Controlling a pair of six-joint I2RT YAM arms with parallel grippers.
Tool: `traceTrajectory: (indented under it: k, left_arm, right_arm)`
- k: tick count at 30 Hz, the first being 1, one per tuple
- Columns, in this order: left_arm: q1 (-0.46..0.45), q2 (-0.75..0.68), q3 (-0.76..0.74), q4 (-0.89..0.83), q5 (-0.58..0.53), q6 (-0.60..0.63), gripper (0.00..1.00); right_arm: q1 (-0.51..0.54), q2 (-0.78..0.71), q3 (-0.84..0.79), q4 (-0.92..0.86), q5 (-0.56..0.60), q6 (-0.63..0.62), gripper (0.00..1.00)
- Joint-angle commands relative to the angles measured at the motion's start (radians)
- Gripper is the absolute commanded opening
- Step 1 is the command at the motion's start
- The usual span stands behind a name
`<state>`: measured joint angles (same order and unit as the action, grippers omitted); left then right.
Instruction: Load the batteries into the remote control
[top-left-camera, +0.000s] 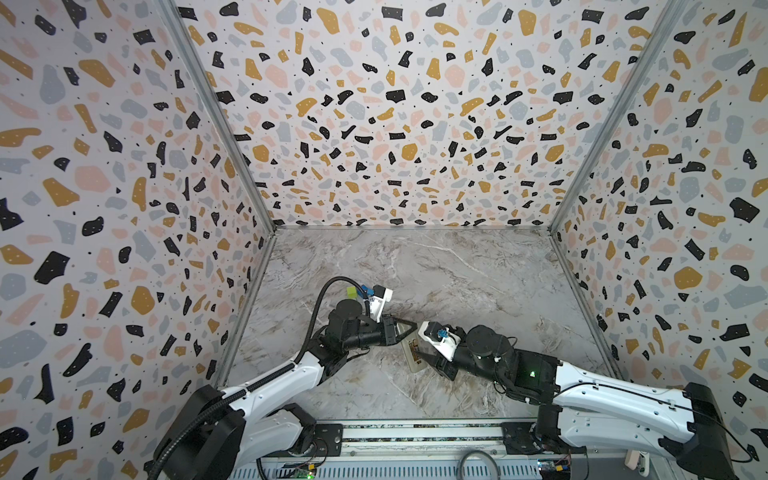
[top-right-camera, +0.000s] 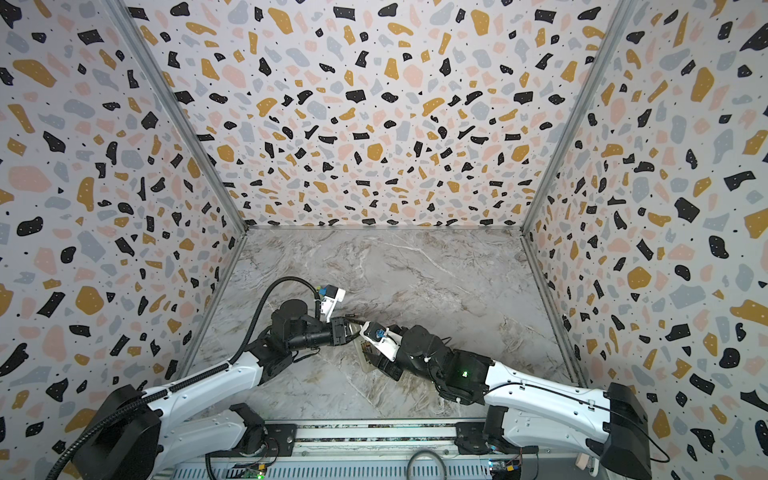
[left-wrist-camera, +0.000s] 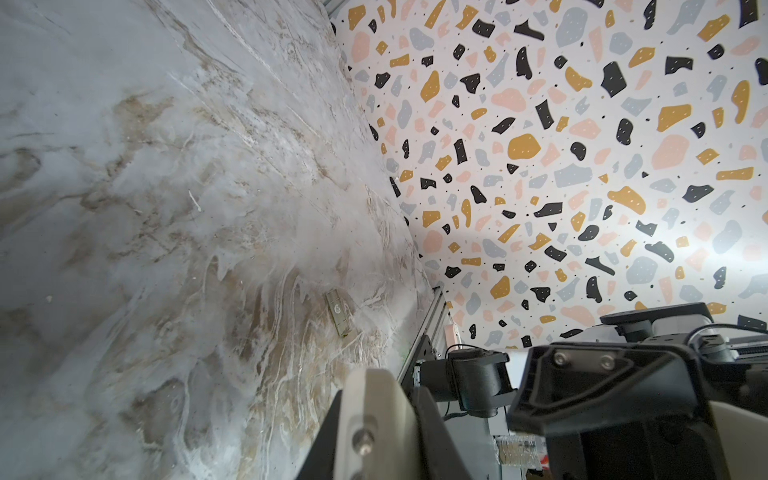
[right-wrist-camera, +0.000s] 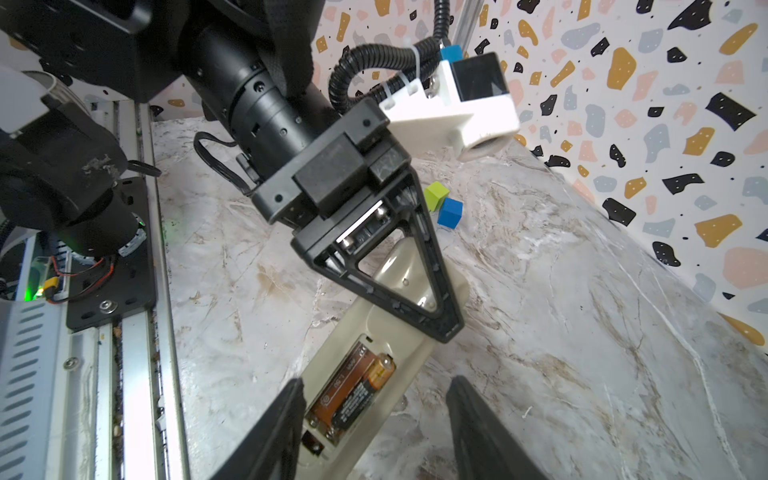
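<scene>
Right wrist: right jaws spread astride remote control (right-wrist-camera: 401, 338); left jaws closed on its far end.

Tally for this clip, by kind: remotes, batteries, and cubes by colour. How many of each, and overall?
remote control: 1
batteries: 2, both lying in the remote's bay
green cube: 1
blue cube: 1
Total: 5

Cream remote control (right-wrist-camera: 409, 353), back up, far end gripped in the left claw (right-wrist-camera: 446, 328), two copper-and-black batteries (right-wrist-camera: 353, 390) side by side in its uncovered bay, between the spread fingers of the right claw (right-wrist-camera: 376, 382)
</scene>
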<state>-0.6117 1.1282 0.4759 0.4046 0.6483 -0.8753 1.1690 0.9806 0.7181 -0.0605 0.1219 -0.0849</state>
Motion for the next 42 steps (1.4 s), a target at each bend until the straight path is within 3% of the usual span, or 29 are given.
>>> traceTrajectory:
  k: [1,12,42]
  left_arm:
    - [-0.003,-0.022,0.045,-0.061,0.048,0.062,0.00]
    - [-0.003,-0.030,0.061,-0.182,0.094,0.117,0.00]
    - [-0.003,-0.030,0.058,-0.167,0.108,0.110,0.00]
  right_arm:
    - [0.002,-0.013,0.057,-0.120,-0.025,-0.101,0.53]
    - [0.003,0.062,0.143,-0.211,-0.154,-0.276,0.46]
    - [0.007,0.192,0.162,-0.171,-0.150,-0.316,0.29]
